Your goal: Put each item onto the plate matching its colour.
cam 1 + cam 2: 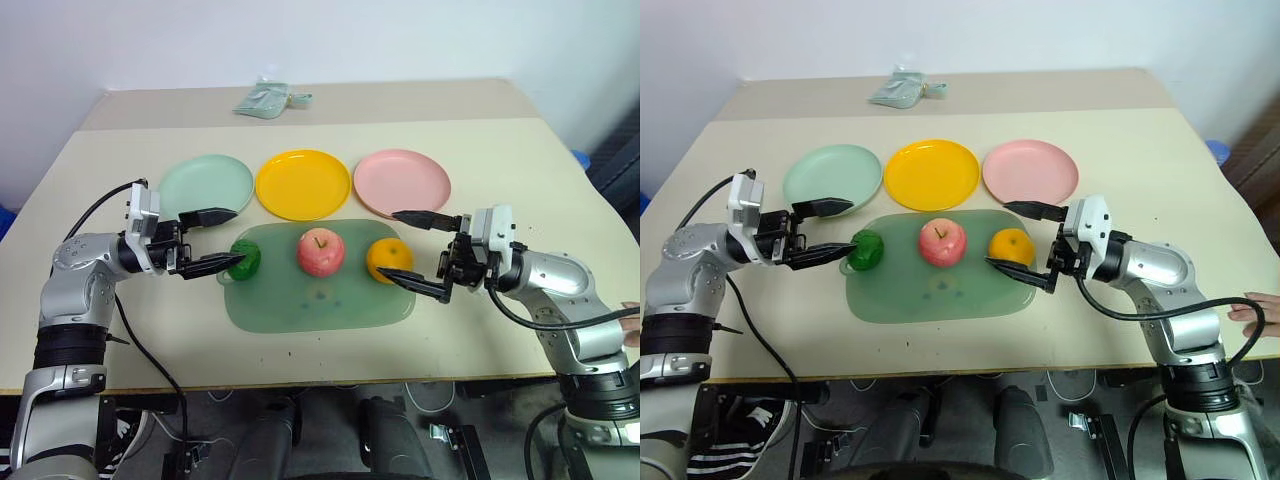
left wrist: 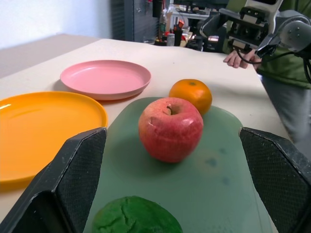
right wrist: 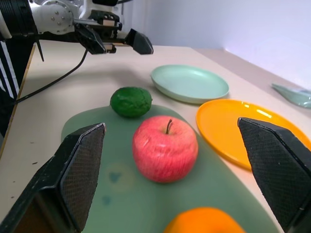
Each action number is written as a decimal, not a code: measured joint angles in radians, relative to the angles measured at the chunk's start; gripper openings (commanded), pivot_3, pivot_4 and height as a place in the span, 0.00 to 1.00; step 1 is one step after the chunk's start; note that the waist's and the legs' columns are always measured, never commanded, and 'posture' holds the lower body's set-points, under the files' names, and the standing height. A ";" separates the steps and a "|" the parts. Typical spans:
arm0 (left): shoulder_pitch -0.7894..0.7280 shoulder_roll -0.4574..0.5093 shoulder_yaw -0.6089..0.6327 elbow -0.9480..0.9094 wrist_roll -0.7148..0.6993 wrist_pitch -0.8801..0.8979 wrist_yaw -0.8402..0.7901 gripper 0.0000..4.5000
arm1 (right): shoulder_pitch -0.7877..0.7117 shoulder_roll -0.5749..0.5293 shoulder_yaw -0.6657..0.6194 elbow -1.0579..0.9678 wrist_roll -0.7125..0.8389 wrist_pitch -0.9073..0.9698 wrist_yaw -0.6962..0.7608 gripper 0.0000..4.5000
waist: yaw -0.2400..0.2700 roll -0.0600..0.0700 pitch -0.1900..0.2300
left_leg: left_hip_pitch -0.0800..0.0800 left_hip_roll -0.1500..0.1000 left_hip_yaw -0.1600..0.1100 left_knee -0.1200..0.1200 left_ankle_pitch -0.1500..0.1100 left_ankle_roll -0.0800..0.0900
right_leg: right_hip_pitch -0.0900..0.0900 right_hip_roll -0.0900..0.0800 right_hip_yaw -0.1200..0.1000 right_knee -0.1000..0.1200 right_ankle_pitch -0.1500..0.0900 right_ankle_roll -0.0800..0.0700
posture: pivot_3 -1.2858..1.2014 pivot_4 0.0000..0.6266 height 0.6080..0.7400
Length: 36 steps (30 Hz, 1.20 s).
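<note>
Three fruits, a dark green bumpy one (image 1: 244,258), a pinkish-red apple (image 1: 321,251) and an orange (image 1: 389,260), lie in a row on a translucent green cutting mat (image 1: 320,300), apart from the mint green plate (image 1: 206,186), yellow plate (image 1: 303,184) and pink plate (image 1: 402,182) lined up behind it. The left gripper (image 1: 212,241), fingers spread, hovers beside the green fruit; the right gripper (image 1: 416,252), likewise spread and holding nothing, faces the orange.

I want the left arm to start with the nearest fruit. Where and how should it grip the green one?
Grip the green fruit across its round middle, coming level from the robot's left, where the open left gripper already flanks it. It lies at the cutting mat edge, with the apple beyond it.
</note>
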<state>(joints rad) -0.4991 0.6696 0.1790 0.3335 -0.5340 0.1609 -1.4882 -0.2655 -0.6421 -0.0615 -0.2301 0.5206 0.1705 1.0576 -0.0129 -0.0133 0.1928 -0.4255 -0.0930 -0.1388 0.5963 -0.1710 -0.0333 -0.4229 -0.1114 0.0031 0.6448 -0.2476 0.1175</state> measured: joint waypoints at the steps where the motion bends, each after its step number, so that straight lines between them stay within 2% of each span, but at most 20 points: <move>1: 0.000 0.000 0.000 0.000 0.000 0.000 0.000 1.00 | 0.002 0.000 0.000 0.000 0.000 0.000 0.000 0.99 | 0.000 0.000 0.000 | 0.000 0.000 0.000 0.000 0.000 0.000 | 0.000 0.000 0.000 0.000 0.000 0.000 | 0.52 0.24 1.00; 9: 0.002 -0.034 -0.008 0.000 0.003 -0.025 0.014 1.00 | -0.016 -0.013 -0.001 0.001 -0.002 0.005 0.003 0.99 | -0.001 0.000 0.000 | 0.000 0.000 0.000 0.000 0.000 0.000 | 0.000 0.000 0.000 0.000 0.000 0.000 | 0.52 0.24 1.00; 21: 0.030 -0.016 -0.002 -0.009 0.001 -0.008 0.063 1.00 | -0.101 -0.005 0.010 0.096 -0.034 -0.004 0.013 0.99 | -0.004 0.000 0.000 | 0.000 0.000 0.000 0.000 0.000 0.000 | 0.000 0.000 0.000 0.000 0.000 0.000 | 0.52 0.24 1.00; 29: 0.160 0.017 0.075 -0.224 -0.056 0.144 0.238 1.00 | -0.178 0.002 0.037 0.171 -0.035 -0.001 0.070 0.99 | -0.002 0.000 0.000 | 0.000 0.000 0.000 0.000 0.000 0.000 | 0.000 0.000 0.000 0.000 0.000 0.000 | 0.52 0.24 1.00; 36: 0.092 0.074 0.085 -0.287 -0.107 0.342 0.391 1.00 | -0.217 0.040 0.074 0.159 -0.037 0.016 0.051 0.99 | -0.001 0.000 0.000 | 0.000 0.000 0.000 0.000 0.000 0.000 | 0.000 0.001 0.000 0.001 0.000 0.000 | 0.52 0.24 1.00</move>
<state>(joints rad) -0.4070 0.7436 0.2639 0.0468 -0.6414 0.5031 -1.0973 -0.4830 -0.6019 0.0121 -0.0715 0.4834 0.1865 1.1088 -0.0137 -0.0132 0.1929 -0.4255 -0.0929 -0.1389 0.5963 -0.1710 -0.0334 -0.4233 -0.1109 0.0034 0.6455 -0.2476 0.1175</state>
